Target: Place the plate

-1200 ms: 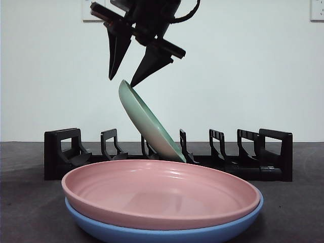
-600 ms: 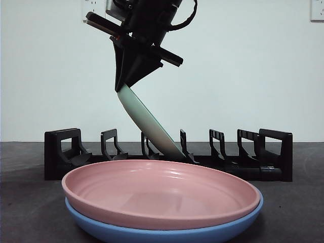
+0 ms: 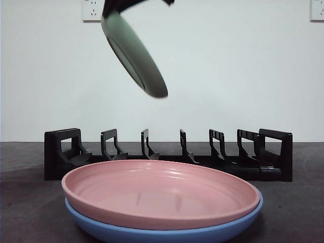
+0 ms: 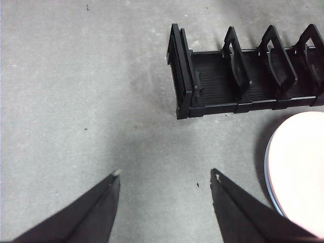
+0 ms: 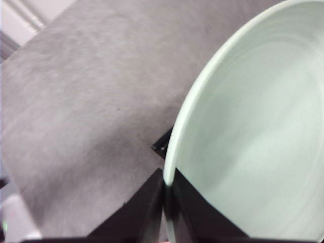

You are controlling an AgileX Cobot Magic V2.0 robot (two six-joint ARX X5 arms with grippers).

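A pale green plate [image 3: 134, 53] hangs tilted in the air, high above the black slotted rack [image 3: 71, 147], touching none of its slots. My right gripper [image 3: 114, 7] is shut on the plate's upper rim; only its dark tip shows at the top edge of the front view. In the right wrist view its jaws [image 5: 166, 179] pinch the green plate's rim [image 5: 253, 126]. My left gripper [image 4: 164, 174] is open and empty above the bare table, near one end of the rack [image 4: 228, 86].
A pink plate [image 3: 162, 190] lies stacked on a blue plate [image 3: 152, 234] in front of the rack, close to the front camera. The pink plate's edge also shows in the left wrist view [image 4: 298, 172]. The rack's slots hold nothing.
The right gripper came down open over the green plate leaning in the rack, shut on its rim, and has lifted it up and out of the rack.
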